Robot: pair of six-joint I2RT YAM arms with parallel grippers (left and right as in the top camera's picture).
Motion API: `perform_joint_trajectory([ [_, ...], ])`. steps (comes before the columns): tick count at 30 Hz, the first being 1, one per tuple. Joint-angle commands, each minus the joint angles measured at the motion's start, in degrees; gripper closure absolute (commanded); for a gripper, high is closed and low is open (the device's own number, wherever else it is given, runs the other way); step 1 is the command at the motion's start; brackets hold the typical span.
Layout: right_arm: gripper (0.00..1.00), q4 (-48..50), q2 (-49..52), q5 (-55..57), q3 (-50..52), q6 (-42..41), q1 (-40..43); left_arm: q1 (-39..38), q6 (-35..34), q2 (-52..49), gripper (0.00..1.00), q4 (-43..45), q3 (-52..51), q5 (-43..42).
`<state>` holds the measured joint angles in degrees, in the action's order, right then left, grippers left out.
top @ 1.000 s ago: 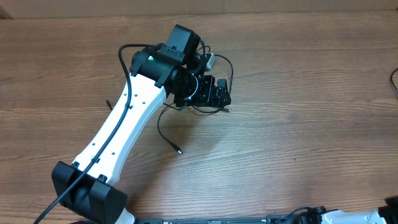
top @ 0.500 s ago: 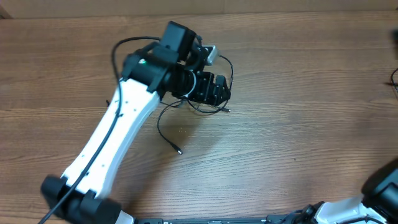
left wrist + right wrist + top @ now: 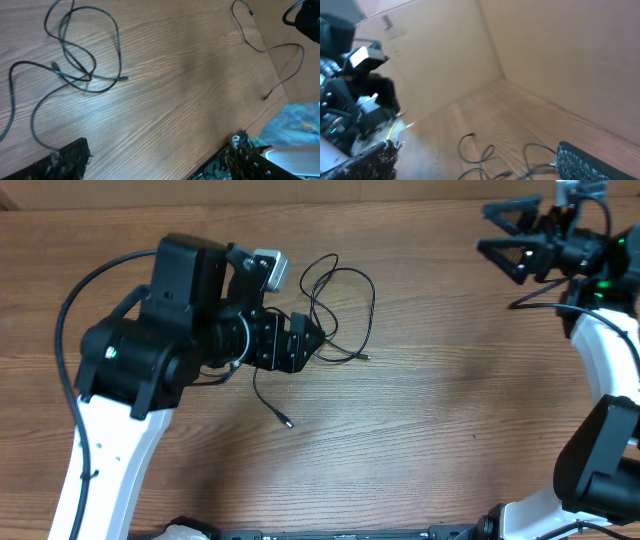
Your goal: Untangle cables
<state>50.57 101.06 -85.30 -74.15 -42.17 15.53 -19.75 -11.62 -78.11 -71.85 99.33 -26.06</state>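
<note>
The cables (image 3: 338, 308) lie as a loose tangle of thin black loops on the wooden table, with one plug end (image 3: 288, 423) trailing toward the front. In the left wrist view the tangle (image 3: 75, 62) sits at the upper left. In the right wrist view it (image 3: 492, 156) lies between the fingers, blurred. My left gripper (image 3: 312, 342) is open and empty just left of the tangle; its fingers (image 3: 155, 160) frame bare wood. My right gripper (image 3: 497, 230) is open and empty, raised at the far right back, well away from the tangle (image 3: 480, 162).
Another thin black cord (image 3: 272, 50) runs near the table's right edge, ending in a small plug. The left arm's large black wrist and white link (image 3: 150, 370) cover the table's left side. A tan cardboard wall (image 3: 560, 50) stands behind the table.
The left arm has pulled back to the left and risen, uncovering the tangle it hung over. The right arm has swung up into view at the back right.
</note>
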Motion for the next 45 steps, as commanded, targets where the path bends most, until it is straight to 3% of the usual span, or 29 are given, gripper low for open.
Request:
perform_joint_trajectory([
  [1, 0.00, 6.05, -1.73, -2.05, -1.36, -9.68, -3.17, 0.33, 1.60, 2.32, 0.12, -0.59, -0.07, 2.64],
  [6, 0.00, 29.97, -3.85, -0.07, -1.36, -27.82, -9.03, 0.33, 1.27, 3.19, 0.12, -0.50, -0.07, 2.40],
  [8, 0.00, 40.41, -5.07, 5.55, -1.36, -35.32, -11.85, 0.33, 1.25, 3.17, 0.12, -0.66, -0.07, 1.64],
  [15, 0.00, 36.70, -9.97, 30.91, -1.36, -34.73, -19.43, 0.33, 1.18, 3.23, 0.12, -3.65, -0.07, -2.36],
  [18, 0.00, 28.46, -11.50, 32.98, -1.36, -29.29, -21.16, 0.33, 1.25, 3.23, 0.12, -5.44, -0.07, -2.49],
  [23, 0.00, 0.74, -15.37, 31.45, -1.36, -6.78, -24.46, 0.33, 2.27, 3.23, 0.12, -6.27, -0.07, -2.49],
  [26, 0.01, -21.75, -17.77, 41.38, -1.36, 8.59, -25.07, 0.33, 2.47, 3.23, 0.12, -6.05, -0.07, -2.47],
  [28, 0.00, -33.68, -18.86, 52.52, -1.36, 14.40, -25.14, 0.33, 2.80, 3.23, 0.12, -5.86, -0.07, -2.43],
  [32, 0.00, -50.64, -20.11, 75.69, -1.36, 17.44, -25.14, 0.33, 3.13, 3.23, 0.12, -5.86, -0.07, -0.83],
  [41, 0.00, -78.03, -20.94, 113.39, -1.33, 23.54, -29.11, 0.33, 3.04, 3.23, 0.12, -4.81, -0.07, 1.25],
  [45, 0.00, -83.32, -20.57, 121.79, -1.29, 26.18, -32.35, 0.22, 2.58, 3.23, 0.12, -4.90, -0.07, 0.70],
])
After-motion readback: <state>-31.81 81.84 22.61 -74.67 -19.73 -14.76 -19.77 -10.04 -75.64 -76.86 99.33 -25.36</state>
